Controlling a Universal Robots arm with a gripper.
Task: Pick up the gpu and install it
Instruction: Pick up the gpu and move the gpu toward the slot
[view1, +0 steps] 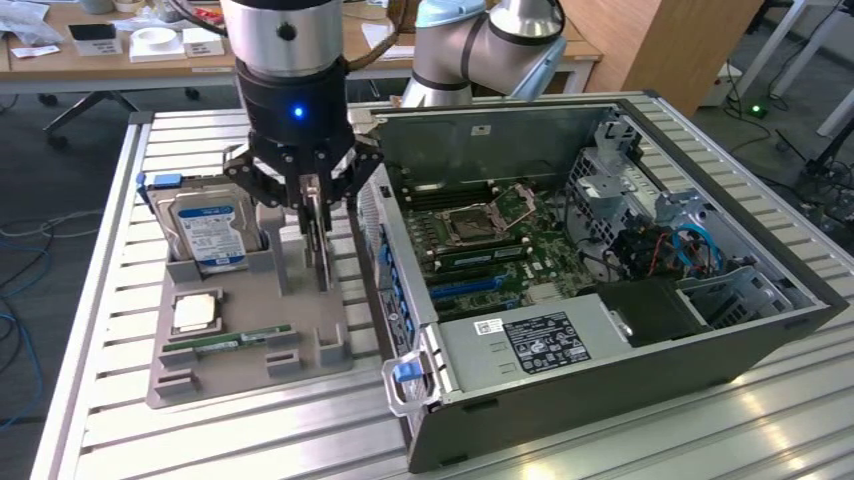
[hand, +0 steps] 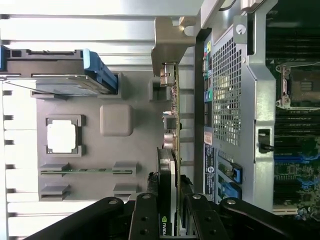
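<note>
Wrist view showed my gripper (hand: 168, 200) pinching the gpu (hand: 168, 167) edge-on beneath it; exterior view also showed that contact.

The ribbed silvery aluminium table (view1: 120, 400) is gleaming, smooth and glossy. The flat grey plastic tray (view1: 240, 375) is looking matt. The thin, dark, flat gpu (hand: 168, 160) is showing a dull silvery metal bracket (hand: 167, 45), and the black gripper (hand: 169, 181) is shining faintly.

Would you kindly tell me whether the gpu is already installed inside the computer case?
No, the gpu is held edge-on above the gray holder outside the case, under the hand.
</note>
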